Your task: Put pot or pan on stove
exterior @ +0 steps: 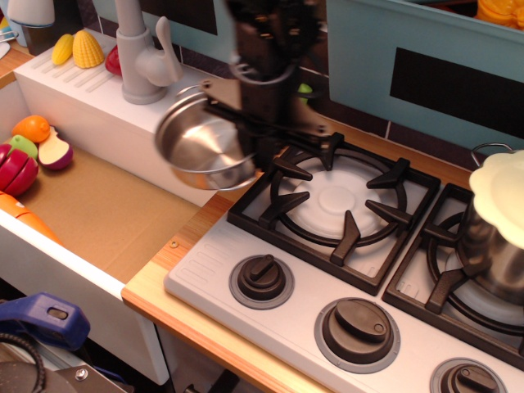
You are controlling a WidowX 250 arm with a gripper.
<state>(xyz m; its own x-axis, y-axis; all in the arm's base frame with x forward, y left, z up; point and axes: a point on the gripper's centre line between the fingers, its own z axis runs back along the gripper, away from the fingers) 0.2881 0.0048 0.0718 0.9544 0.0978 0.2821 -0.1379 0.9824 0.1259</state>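
Observation:
The small shallow shiny steel pot (201, 143) hangs in the air, tilted, over the sink's right wall and the left edge of the stove (246, 262). My black gripper (262, 135) is shut on the pot's right rim and comes down from above. The left burner grate (336, 201) lies just right of the pot, bare. My arm hides the vegetables behind it and part of the grate's far left corner.
A taller steel pot with a pale yellow lid (499, 221) stands on the right burner. Dark knobs (262, 278) line the stove's front. The sink (106, 213) at left holds toy fruit (33, 143). A white faucet (143, 53) and corn (78, 49) stand behind it.

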